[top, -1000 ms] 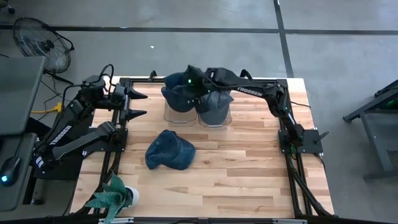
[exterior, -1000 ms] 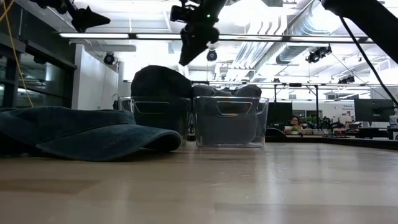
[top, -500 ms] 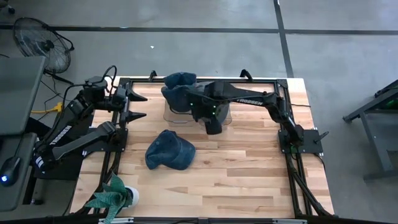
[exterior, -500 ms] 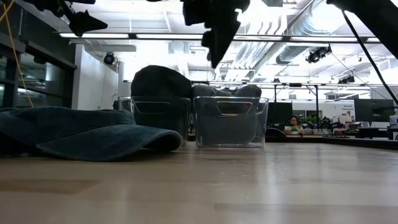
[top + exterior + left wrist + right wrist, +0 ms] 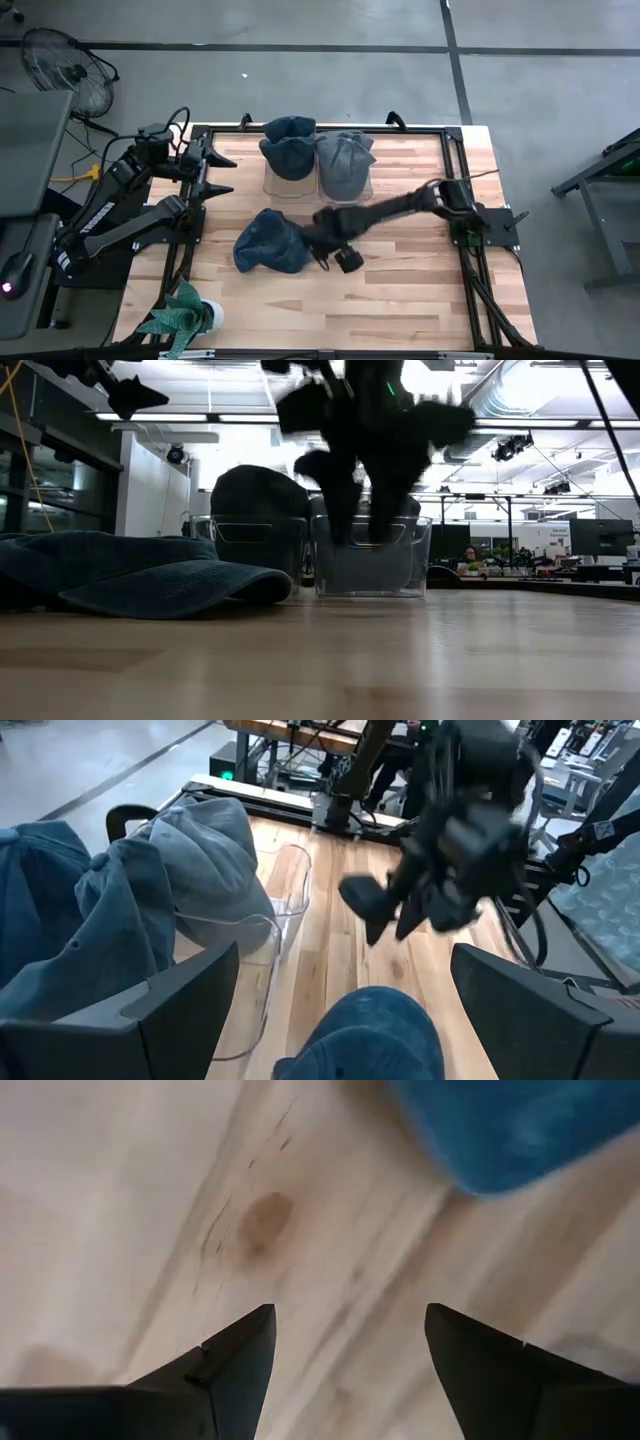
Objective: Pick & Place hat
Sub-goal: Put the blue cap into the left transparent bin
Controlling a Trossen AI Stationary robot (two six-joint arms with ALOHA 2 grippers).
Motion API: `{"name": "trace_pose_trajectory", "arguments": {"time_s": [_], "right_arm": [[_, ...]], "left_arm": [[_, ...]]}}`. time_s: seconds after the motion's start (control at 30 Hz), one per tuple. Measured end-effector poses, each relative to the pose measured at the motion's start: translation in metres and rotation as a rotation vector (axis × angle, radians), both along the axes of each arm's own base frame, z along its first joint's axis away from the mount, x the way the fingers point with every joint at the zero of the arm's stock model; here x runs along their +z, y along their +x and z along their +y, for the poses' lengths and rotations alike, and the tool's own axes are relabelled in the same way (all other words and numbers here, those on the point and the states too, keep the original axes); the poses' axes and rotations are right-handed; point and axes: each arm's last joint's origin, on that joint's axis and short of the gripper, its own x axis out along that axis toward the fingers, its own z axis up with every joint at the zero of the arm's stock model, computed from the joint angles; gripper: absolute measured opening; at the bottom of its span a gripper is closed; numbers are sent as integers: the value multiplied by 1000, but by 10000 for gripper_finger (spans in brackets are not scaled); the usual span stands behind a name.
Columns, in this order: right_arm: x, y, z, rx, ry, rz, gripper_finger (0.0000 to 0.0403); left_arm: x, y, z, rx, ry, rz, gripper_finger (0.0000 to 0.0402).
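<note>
A dark blue cap (image 5: 272, 242) lies crown up on the table; the low view shows it (image 5: 130, 573) at the left, the left wrist view (image 5: 365, 1035) near the bottom, and a blurred edge of it (image 5: 520, 1125) shows in the right wrist view. My right gripper (image 5: 322, 247) hovers open above bare wood just right of the cap, fingers pointing down (image 5: 345, 1355); it is blurred in the low view (image 5: 355, 500). Two clear bins at the far side each hold a cap, one blue (image 5: 288, 145), one grey (image 5: 345, 160). My left gripper (image 5: 222, 170) waits open at the table's left far corner.
The two clear bins (image 5: 370, 555) stand side by side at the far middle of the table. A small plant with a white pot (image 5: 185, 315) sits at the near left corner. Bare wood (image 5: 400, 280) stretches across the near and right parts of the table.
My right arm has swung from above the bins at the far side toward the near edge and down, ending just right of the loose blue cap with its fingers pointing down. It moves fast and is blurred. The caps and bins have stayed where they were.
</note>
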Motion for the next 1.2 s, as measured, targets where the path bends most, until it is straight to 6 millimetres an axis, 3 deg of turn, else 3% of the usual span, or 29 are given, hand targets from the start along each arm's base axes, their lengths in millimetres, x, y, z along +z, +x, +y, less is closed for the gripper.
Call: {"name": "trace_pose_trajectory", "arguments": {"time_s": [0.17, 0.37, 0.7, 0.93, 1.2], "right_arm": [[-45, -12, 24, 59, -205, -167, 252], [-65, -20, 40, 63, -386, -387, 252], [-82, -24, 52, 134, -455, -626, 252], [-77, -17, 50, 166, -448, -779, 252], [-81, -18, 50, 255, -408, -729, 252]], "left_arm": [[0, 0, 0, 1, 0, 0, 362], [0, 0, 0, 19, -12, 4, 362], [0, 0, 1, 63, -53, 10, 362], [0, 0, 1, 74, -78, 8, 362], [0, 0, 1, 84, -106, 9, 362]]}}
